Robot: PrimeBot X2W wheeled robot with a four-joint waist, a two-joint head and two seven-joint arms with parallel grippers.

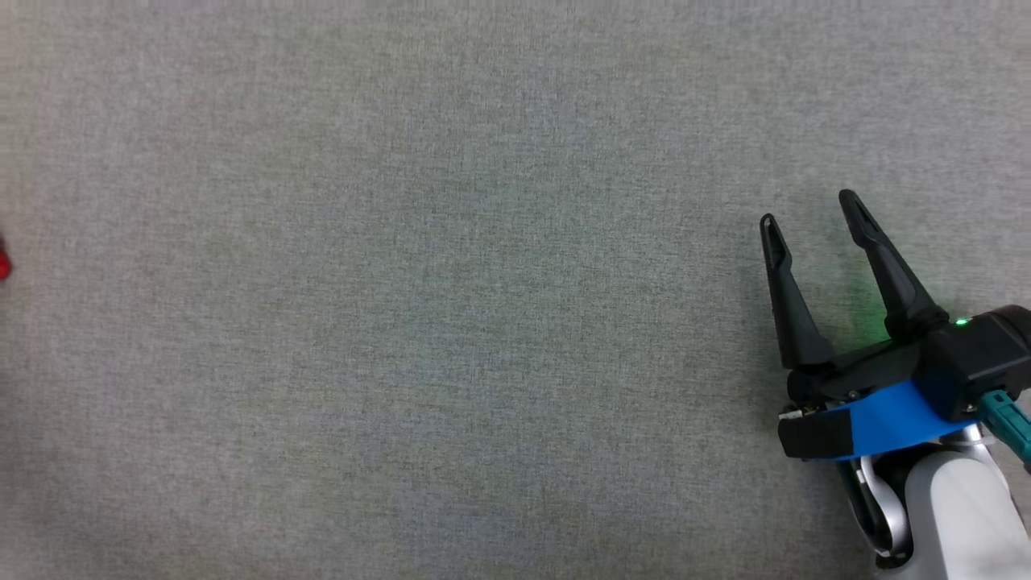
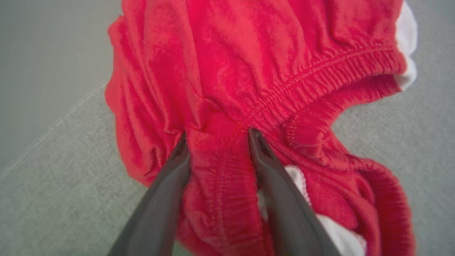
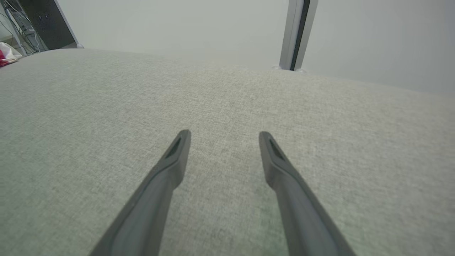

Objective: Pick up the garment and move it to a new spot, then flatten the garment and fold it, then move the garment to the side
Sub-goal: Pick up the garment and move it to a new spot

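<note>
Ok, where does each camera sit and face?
Head view: on the head, facing down at the grey table; right tool open, lower right.
Left wrist view: along the left tool, fingers astride a fold of the red garment.
Right wrist view: along the right tool, across bare table to a wall.
Shared: head and right wrist views both catch the garment at left edge.
</note>
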